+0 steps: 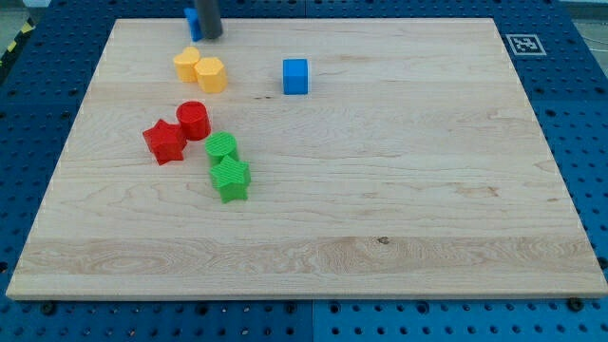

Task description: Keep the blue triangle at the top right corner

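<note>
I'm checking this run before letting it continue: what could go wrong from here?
1. The blue block at the top edge is mostly hidden behind my tip, its shape unclear; a push could slide it off the board.
2. The blue cube lies near the top, just left of centre, and could be hit or mistaken for the target.
3. The yellow blocks sit just below my tip.

wooden table on a blue pegboard base, fiducial tag at the table's top right corner. blue cube near the view's top, left of centre. two yellow blocks touching: one, the other, hexagon-like, just to its right. red star and red cylinder touching, at the view's left. below them green blocks touching: a rounded one above a green star.
</note>
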Robot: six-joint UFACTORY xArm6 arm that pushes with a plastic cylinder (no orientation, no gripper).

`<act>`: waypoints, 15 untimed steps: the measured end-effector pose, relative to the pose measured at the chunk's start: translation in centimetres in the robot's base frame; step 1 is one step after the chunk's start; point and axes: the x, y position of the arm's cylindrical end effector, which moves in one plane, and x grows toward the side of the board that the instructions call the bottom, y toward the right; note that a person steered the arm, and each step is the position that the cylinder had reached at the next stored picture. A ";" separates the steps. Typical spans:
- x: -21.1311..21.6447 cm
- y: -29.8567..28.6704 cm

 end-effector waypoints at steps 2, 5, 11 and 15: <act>0.0 -3.6; 1.8 10.6; -3.1 -2.6; -3.2 -6.3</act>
